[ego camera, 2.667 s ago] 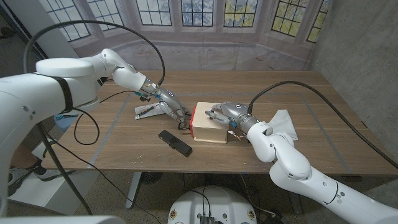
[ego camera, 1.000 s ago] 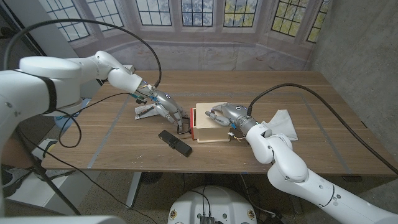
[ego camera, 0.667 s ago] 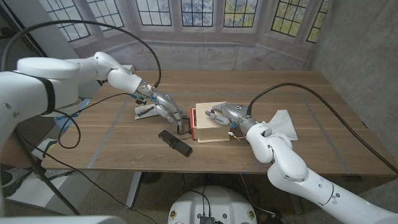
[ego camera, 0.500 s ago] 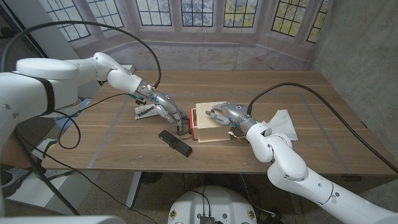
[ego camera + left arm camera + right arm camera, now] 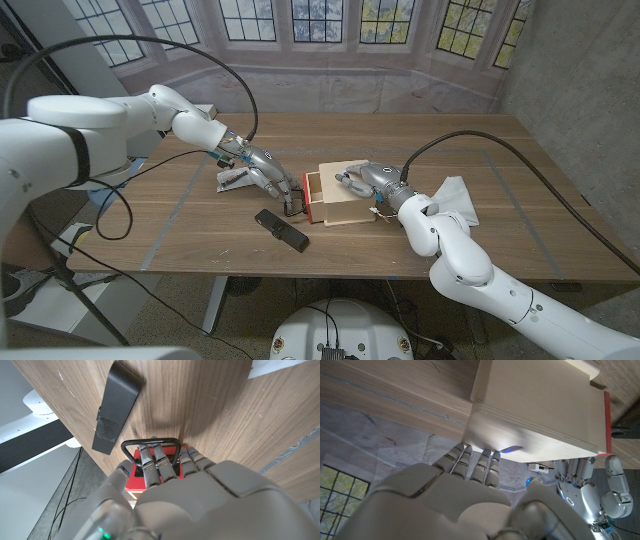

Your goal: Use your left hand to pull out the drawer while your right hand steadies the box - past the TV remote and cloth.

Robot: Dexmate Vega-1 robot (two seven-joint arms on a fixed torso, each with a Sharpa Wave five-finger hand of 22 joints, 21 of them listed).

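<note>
The wooden box (image 5: 345, 190) sits near the middle of the counter (image 5: 500, 150), with its drawer (image 5: 312, 196) drawn part-way out toward the robot's left, the red front panel (image 5: 305, 196) standing clear of the box body; the left robot hand (image 5: 268, 180) has its fingers (image 5: 150, 462) hooked through the black wire handle (image 5: 150, 442) on that red panel, so it is clamped on the drawer pull; the right robot hand (image 5: 362, 180) rests on top of the box, fingertips (image 5: 479, 462) pressed against the pale wood, bracing rather than gripping; the TV remote (image 5: 280, 229) lies on the counter just in front of the left hand, toward the near edge, apart from the drawer; the white cloth (image 5: 452, 200) lies to the right of the box, beside the right forearm; a small packet (image 5: 235, 178) lies behind the left hand. The box looks light and stiff, thin plywood or similar, so it would likely slide on the smooth counter if not held down; the drawer probably runs with some friction, wood on wood, and could bind if pulled at an angle; the wire handle is the only sensible place to take hold, and the pull should run straight along the drawer's line; the remote lies close enough that a drifting hand might nudge it.
</note>
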